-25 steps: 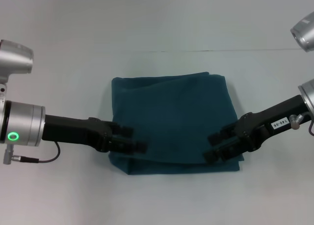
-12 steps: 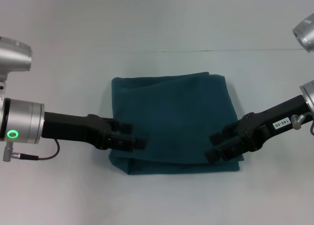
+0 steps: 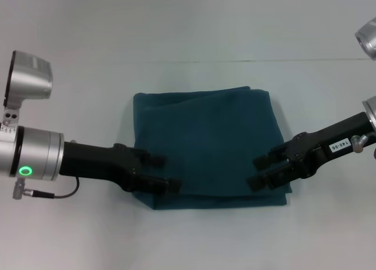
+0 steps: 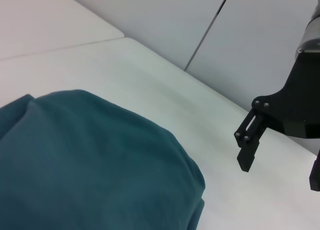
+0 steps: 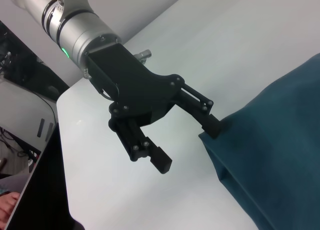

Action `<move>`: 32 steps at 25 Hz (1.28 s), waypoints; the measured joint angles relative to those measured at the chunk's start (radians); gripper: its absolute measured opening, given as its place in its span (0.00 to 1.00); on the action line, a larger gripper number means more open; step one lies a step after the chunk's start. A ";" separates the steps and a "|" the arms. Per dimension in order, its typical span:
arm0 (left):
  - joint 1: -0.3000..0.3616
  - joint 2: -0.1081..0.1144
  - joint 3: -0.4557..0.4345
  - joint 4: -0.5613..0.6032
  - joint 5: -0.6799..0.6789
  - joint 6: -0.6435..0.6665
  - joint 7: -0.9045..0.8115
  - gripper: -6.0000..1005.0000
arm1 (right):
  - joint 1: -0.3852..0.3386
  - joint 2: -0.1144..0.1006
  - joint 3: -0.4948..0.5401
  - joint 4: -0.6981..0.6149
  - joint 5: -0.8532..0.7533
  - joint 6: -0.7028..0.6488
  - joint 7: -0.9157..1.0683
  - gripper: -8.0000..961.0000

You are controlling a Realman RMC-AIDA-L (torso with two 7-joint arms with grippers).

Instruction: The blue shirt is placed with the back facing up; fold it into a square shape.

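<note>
We see the blue shirt (image 3: pixel 207 146) lying folded into a near-square block at the centre of the white table (image 3: pixel 194 23), so we judge the fold essentially complete. To finish cleanly, we should lift the left gripper (image 3: pixel 161 172) and right gripper (image 3: pixel 261 172), both with fingers spread and empty at the shirt's near corners, straight away without dragging cloth. Nothing else on the table obstructs either arm.

Laboratory or test-room setting, indicated by a plain white table (image 3: pixel 194 23) whose far edge is backed by bare grey wall panels (image 4: pixel 240 24); cabling and equipment (image 5: pixel 20 115) are seen beyond one table corner.
</note>
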 joint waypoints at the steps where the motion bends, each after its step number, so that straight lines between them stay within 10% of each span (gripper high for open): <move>1: 0.000 -0.001 0.000 0.003 -0.001 0.000 0.004 0.85 | 0.000 0.000 0.000 0.000 0.000 0.000 0.000 0.82; 32: 0.003 -0.005 -0.018 0.036 -0.007 -0.015 0.010 0.85 | -0.001 0.000 0.000 -0.002 -0.001 0.013 0.001 0.81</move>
